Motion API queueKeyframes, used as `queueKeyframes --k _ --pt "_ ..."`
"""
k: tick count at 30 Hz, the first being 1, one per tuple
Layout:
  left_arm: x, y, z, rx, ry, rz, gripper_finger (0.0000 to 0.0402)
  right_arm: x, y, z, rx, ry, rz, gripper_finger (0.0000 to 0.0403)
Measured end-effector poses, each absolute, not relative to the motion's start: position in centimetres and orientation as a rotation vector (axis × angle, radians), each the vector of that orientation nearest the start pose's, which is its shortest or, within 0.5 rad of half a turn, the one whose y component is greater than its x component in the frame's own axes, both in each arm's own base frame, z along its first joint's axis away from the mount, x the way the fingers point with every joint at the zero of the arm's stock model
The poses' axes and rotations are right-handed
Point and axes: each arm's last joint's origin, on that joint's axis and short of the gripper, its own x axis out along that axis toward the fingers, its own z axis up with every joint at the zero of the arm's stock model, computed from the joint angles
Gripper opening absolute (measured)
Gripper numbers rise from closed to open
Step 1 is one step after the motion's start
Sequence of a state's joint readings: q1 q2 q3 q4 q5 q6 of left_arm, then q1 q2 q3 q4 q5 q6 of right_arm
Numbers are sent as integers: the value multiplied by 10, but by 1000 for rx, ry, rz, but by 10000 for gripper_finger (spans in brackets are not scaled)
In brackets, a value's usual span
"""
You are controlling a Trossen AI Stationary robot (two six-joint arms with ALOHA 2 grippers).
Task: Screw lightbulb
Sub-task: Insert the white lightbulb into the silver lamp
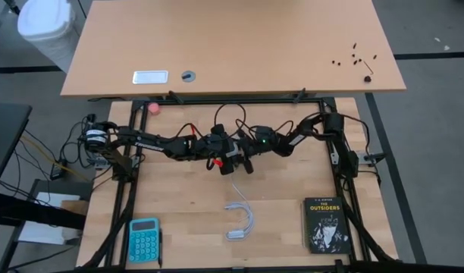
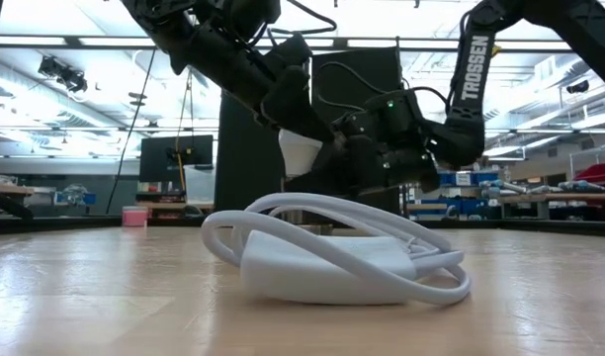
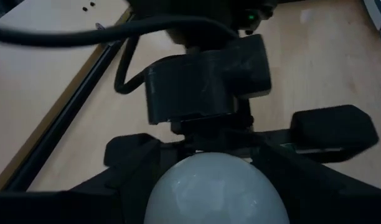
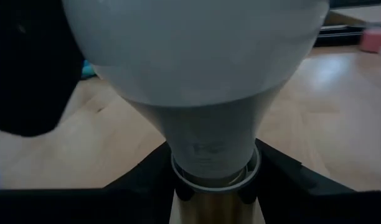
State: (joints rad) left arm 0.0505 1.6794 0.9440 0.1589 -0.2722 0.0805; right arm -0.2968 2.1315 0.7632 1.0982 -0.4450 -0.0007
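Note:
The lightbulb (image 4: 203,56) is white, with a frosted globe that narrows to a neck with a ring around it. It hangs in the air over the middle of the table, between my two grippers. My left gripper (image 1: 221,145) reaches in from the table's left and is shut on the globe (image 3: 215,190). My right gripper (image 1: 244,150) comes from the table's right, with its fingers at the bulb's narrow end. In the low view the bulb (image 2: 302,153) shows white between the dark grippers, above the table. The bulb's screw tip is hidden. My left gripper holds the globe's wide part (image 3: 172,186) between its two fingers, one on each side. It comes from the table's left, slanting down. The bulb is lifted clear, its round end toward this wrist and its neck pointing away. My right gripper has the ring at the bulb's narrow end (image 4: 215,177) between its two fingers (image 4: 141,180), one on each side. It comes nearly level from the table's right, across the bulb's axis. The globe points up, clear of the table.
A white cord with a white plug or switch lies coiled on the table, nearer the front edge than the grippers. A blue calculator (image 1: 144,239) lies front left and a black book (image 1: 325,224) front right. A second tabletop (image 1: 232,45) stands beyond the far edge.

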Motion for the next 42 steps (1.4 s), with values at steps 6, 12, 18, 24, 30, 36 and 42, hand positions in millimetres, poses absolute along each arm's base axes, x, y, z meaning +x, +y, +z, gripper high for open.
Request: queueKeyframes --k 6,12,18,24,30,36,42 --pt "350 25 194 132 583 282 271 339 -70 81 114 268 13 178" --pt "351 24 195 124 571 269 271 335 -42 94 113 302 -139 178" --pt "352 24 196 118 555 242 271 336 -18 95 181 300 -312 178" --pt "353 24 197 136 544 231 271 334 2 95 123 247 -509 179" --pt "353 24 197 134 545 232 271 334 0 96 80 248 -482 194" --pt "352 23 195 137 564 213 271 335 -17 92 133 304 -289 252" --pt "352 23 195 140 566 207 271 333 -40 91 143 331 -48 314"
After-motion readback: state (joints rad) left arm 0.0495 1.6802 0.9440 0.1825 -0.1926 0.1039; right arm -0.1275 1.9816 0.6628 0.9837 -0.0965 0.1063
